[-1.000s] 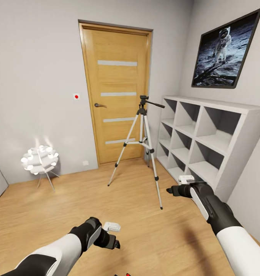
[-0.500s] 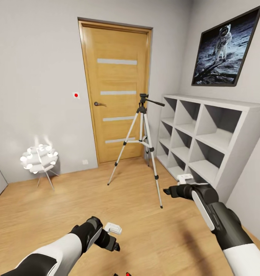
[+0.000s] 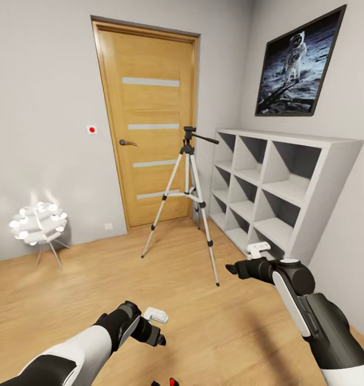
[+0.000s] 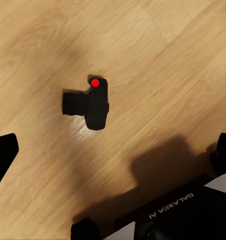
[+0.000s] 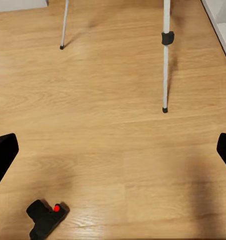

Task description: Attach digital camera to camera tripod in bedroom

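The digital camera [image 4: 93, 105], black with a red button on top, lies on the wood floor below my left gripper [image 4: 113, 155], which is open and empty. It also lies low in the right wrist view as the camera [image 5: 45, 218], and its red button peeks in at the head view's bottom edge [image 3: 171, 381]. The camera tripod [image 3: 187, 195] stands on silver legs in front of the oak door [image 3: 149, 123]. Two tripod legs [image 5: 166, 55] reach the floor ahead of my right gripper [image 5: 113, 152], open and empty. In the head view the left gripper [image 3: 159, 339] hovers low and the right gripper [image 3: 230, 267] is near the tripod's front foot.
White cube shelves [image 3: 289, 187] line the right wall under an astronaut picture [image 3: 297, 67]. A white ball-shaped floor lamp [image 3: 38, 225] stands at the left by the grey wall. Bare plank floor [image 3: 96, 279] stretches between me and the tripod.
The whole head view has shifted, so door, tripod and shelves sit further left in the picture. My right arm has shifted slightly, but its gripper is in about the same place in the picture. The left arm is almost unchanged.
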Controlling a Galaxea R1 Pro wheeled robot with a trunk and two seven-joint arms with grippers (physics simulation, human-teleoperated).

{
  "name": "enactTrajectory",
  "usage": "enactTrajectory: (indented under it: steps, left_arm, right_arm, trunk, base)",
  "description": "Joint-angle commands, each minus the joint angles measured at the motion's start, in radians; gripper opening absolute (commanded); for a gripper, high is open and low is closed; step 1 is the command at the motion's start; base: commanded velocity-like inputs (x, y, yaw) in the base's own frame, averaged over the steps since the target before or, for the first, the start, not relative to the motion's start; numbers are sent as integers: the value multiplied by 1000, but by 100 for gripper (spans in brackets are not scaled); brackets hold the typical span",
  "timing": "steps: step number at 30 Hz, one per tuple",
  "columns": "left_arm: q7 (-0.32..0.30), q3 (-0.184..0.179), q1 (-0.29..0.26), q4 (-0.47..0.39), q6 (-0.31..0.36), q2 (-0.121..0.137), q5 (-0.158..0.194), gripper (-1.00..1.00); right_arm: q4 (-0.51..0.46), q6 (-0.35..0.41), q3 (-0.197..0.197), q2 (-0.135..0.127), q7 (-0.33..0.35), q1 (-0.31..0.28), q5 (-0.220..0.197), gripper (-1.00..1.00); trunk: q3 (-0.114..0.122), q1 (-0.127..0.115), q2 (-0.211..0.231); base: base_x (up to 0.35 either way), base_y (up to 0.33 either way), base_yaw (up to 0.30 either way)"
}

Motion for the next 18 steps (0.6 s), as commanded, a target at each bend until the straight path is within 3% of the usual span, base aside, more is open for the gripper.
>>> enactTrajectory:
  steps: [1,2,8,12,18]
  left_arm:
    - [-8,3,0,-2,3,3,-9,100]
    - [-7,37,0,-4,2,17,-8,100]
    - [-7,111,0,-5,-12,48,-8,100]
    - [-7,145,2,-6,-26,61,-8,100]
    - [-6,153,3,-6,-31,69,-8,100]
  right_arm:
    - [-2,4,2,2,0,-1,0,100]
    - [0,4,3,9,0,-1,3,100]
    - [-2,4,3,12,0,-2,-1,100]
    - [-6,4,8,12,1,-2,-1,100]
    - [-19,4,9,12,2,-1,-3,100]
  trunk:
    - [-5,4,-8]
    - [-8,8,-15]
    - [-30,31,-57]
    - [-45,46,-85]
    - [-67,69,-127]
  base:
    - [0,0,-256]
    - [0,0,-260]
    - [0,0,-261]
    - [0,0,-262]
    - [0,0,-214]
